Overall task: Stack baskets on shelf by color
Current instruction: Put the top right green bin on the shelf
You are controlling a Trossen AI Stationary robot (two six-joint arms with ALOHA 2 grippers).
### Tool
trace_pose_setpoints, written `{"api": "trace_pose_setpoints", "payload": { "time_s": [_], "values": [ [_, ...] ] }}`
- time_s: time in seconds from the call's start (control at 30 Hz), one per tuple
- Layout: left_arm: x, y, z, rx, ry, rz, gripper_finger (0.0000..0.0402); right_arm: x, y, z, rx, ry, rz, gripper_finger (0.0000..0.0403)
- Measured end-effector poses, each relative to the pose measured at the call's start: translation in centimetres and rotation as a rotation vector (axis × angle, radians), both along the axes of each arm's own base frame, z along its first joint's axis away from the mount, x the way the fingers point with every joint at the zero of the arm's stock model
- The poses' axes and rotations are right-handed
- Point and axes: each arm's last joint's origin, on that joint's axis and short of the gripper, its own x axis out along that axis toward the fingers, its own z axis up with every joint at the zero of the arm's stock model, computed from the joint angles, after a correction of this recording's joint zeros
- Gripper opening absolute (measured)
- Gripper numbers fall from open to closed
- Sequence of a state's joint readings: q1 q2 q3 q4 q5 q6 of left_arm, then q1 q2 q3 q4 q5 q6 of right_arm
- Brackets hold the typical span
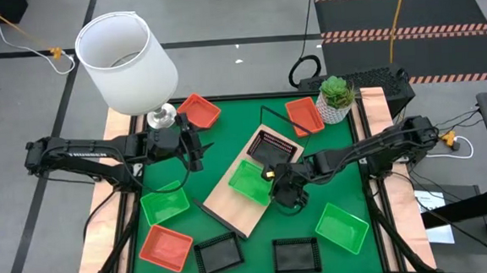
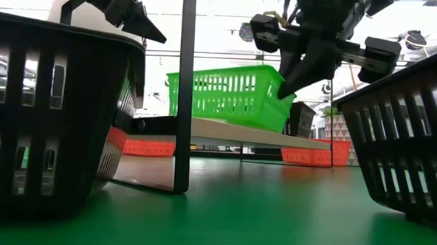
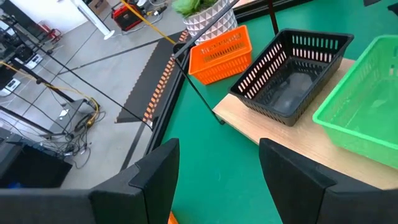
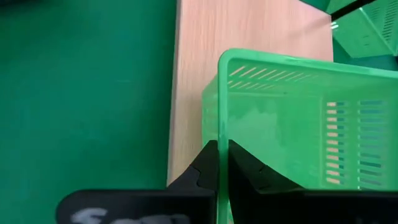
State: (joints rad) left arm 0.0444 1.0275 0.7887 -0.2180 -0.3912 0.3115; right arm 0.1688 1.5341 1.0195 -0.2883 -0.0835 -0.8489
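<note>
The right claw is pinched shut on the wall of a green basket. That basket sits on the shelf, tipped a little, with the claw holding its near edge. The shelf is a long board lying slantwise across the middle of the table. A black basket sits on the far end of the shelf, right next to the green one. The near end of the board is bare.

The left claw hangs wide open and holds nothing. It is off to the left side of the shelf, pointing toward it.

Two more green baskets wait on the table: one by the left arm and one by the right arm. I think each arm could fetch the one on its own side. Two black baskets lie at the front edge, and orange baskets lie at the back and at the front left.

A lamp and a small plant stand at the back, away from the shelf.
</note>
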Motion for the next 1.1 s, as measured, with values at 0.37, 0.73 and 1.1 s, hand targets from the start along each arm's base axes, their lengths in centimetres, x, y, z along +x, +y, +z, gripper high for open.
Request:
{"api": "trace_pose_setpoints", "payload": {
  "time_s": [0.37,0.73,1.1],
  "values": [
    [0.0,0.0,0.0,0.000,0.000,0.000,0.0223,0.1,-0.9,0.0,0.031,0.010,-0.067,0.0006],
    [0.0,0.0,0.0,-0.001,0.000,0.000,0.0223,0.2,-1.2,0.0,0.027,0.011,-0.073,0.0006],
    [0.0,0.0,0.0,-0.001,0.000,0.001,0.0223,0.0,-1.7,-0.2,0.023,0.039,-0.091,0.0006]
  ]
}}
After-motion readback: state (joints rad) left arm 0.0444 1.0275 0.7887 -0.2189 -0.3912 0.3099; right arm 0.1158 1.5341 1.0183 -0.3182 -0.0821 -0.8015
